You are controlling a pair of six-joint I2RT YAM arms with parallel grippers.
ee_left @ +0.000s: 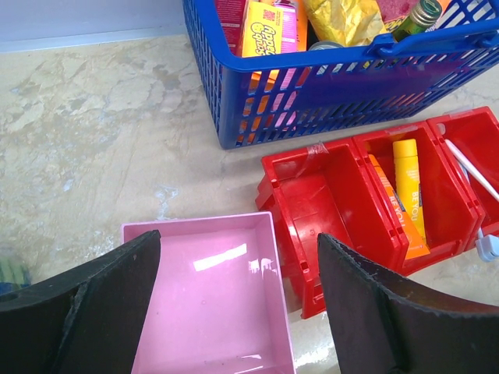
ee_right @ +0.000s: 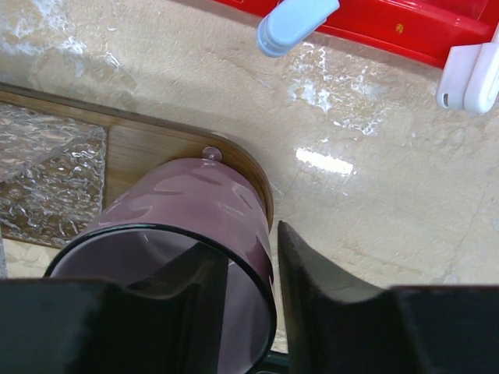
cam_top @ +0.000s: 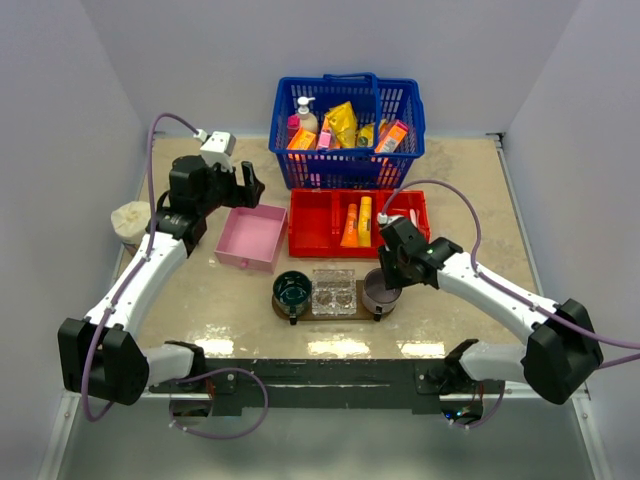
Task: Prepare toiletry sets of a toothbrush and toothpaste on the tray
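Observation:
The dark wooden tray [cam_top: 383, 313] lies at the near middle of the table; it also shows in the right wrist view [ee_right: 156, 152]. On its right end stands a purple cup [cam_top: 378, 293] [ee_right: 195, 206]. My right gripper [cam_top: 387, 272] [ee_right: 249, 245] straddles the cup's wall, one finger inside and one outside, slightly apart, not clamped. Two toothpaste tubes, orange [cam_top: 350, 226] [ee_left: 390, 210] and yellow [cam_top: 365, 216] [ee_left: 409, 183], lie in the red bin's middle compartment. A white toothbrush [ee_left: 472, 167] lies in its right compartment. My left gripper [cam_top: 248, 185] [ee_left: 238, 241] is open and empty above the pink box.
The red three-compartment bin [cam_top: 310, 235] sits behind the tray and the blue basket [cam_top: 345, 170] of goods behind that. The pink box [cam_top: 250, 238] is left of the bin. A green cup [cam_top: 292, 290] and a clear bubbled piece [cam_top: 334, 292] sit on the tray. A pale round object [cam_top: 130, 220] is at far left.

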